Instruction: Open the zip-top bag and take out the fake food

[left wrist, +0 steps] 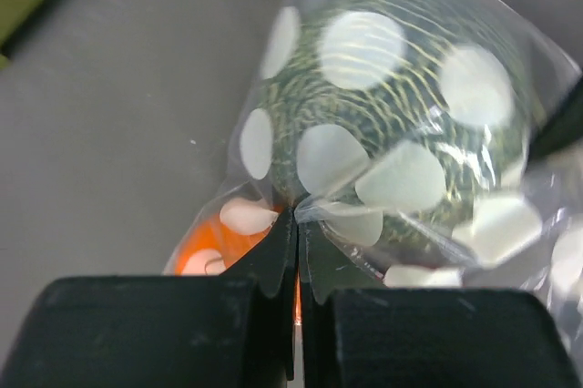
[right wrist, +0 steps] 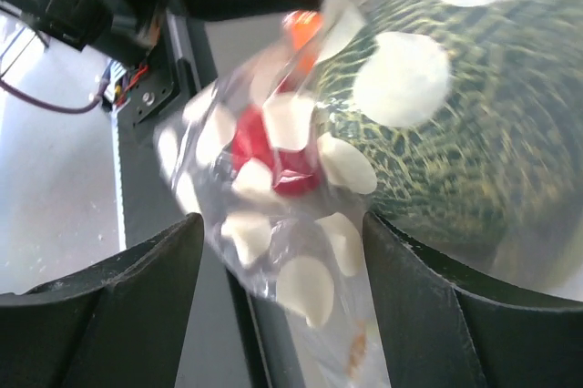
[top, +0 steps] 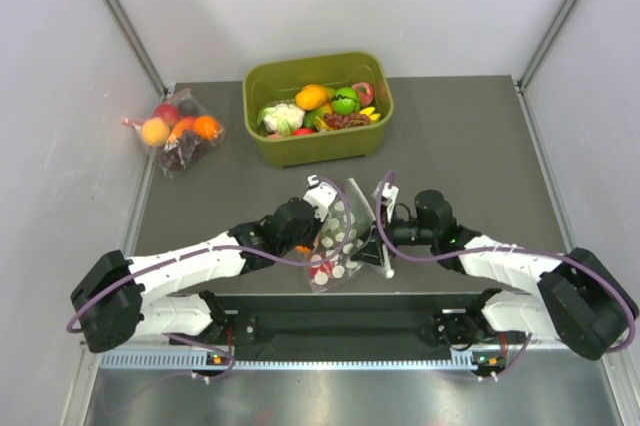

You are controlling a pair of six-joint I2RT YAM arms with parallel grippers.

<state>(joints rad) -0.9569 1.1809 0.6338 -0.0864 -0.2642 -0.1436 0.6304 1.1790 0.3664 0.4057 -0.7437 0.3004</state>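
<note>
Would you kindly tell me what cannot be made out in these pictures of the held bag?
1. Whether the seal of the zip-top bag is open: too small in the top view, crowded by both grippers, and outside both wrist views.
2. The orange fruit: in the left wrist view, mostly behind the shut fingers of the left gripper.
3. Whether the right gripper touches the film: the right wrist view is blurred; its fingers stand apart.

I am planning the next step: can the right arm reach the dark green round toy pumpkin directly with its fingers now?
Probably not. The dark green pumpkin sits inside the clear dotted plastic bag, so film covers it. The open right gripper straddles the bag; the left gripper pinches its film.
</note>
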